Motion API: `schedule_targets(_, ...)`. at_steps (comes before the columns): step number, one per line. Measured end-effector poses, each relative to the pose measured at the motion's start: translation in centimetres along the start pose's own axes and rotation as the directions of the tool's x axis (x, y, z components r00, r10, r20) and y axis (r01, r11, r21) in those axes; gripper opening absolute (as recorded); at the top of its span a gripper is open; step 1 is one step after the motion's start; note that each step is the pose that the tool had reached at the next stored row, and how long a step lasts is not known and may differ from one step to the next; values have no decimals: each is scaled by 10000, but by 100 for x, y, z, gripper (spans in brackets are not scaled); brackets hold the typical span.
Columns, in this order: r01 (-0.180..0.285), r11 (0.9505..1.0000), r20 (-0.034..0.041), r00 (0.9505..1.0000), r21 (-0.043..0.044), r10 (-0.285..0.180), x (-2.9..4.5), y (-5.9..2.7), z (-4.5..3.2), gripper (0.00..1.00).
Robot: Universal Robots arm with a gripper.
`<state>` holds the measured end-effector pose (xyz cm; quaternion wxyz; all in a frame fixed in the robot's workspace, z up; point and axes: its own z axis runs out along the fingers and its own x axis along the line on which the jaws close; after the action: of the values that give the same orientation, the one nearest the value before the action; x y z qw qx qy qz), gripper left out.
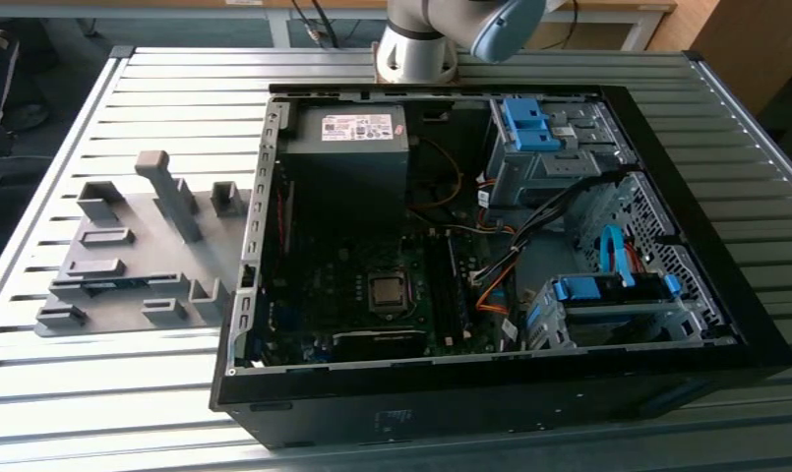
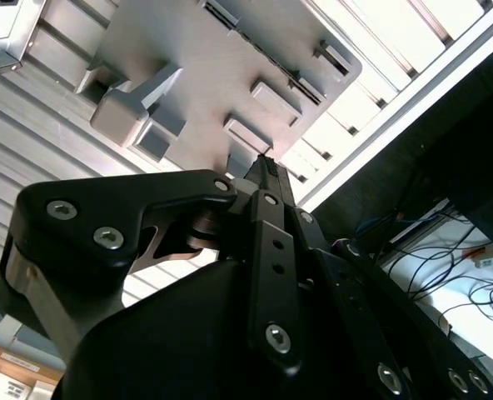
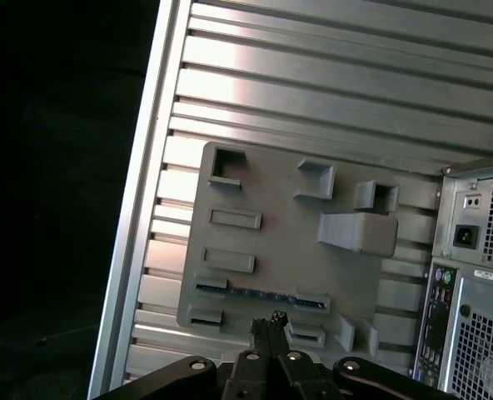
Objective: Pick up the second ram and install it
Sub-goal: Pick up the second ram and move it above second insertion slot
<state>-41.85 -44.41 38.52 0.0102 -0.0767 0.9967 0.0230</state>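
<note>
The second ram [image 3: 263, 294] is one thin, dark blue-green strip seen edge-on, held between end blocks on the single matte grey plastic holder plate [image 3: 271, 242]. The plate lies beside one open black computer case [image 1: 501, 398] on the ribbed metal table [image 1: 172, 79]. The gripper [image 3: 271, 321] hangs over the plate, clear of the stick — fingertips pinched together, holding nothing

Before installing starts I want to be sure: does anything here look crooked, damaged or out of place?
Nothing stands out. The second ram lies straight in its slot on the grey holder plate, the gripper is apart from it, and the open computer case shows no damage.
</note>
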Motion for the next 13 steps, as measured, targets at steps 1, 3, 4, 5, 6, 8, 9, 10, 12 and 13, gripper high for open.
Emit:
schedule_targets(1,33,10000,-1,10000,-1,-33,1,0,0,11)
schedule_targets(3,95,10000,-4,10000,-3,-95,2,0,0,11)
schedule_targets(4,128,9999,-5,9999,-3,-128,2,0,0,11)
schedule_targets(5,160,9999,-7,9999,-4,-160,3,0,0,11)
schedule_targets(6,191,9998,-8,9998,-5,-191,3,0,0,11)
schedule_targets(8,251,9997,-11,9997,-7,-251,4,1,0,11)
schedule_targets(9,281,9996,-12,9996,-7,-281,4,1,0,11)
schedule_targets(10,312,9995,-13,9995,-8,-312,4,1,0,11)
schedule_targets(12,376,9993,-17,9993,-9,-376,5,1,0,11)
schedule_targets(13,406,9992,-18,9992,-10,-407,5,1,0,11)
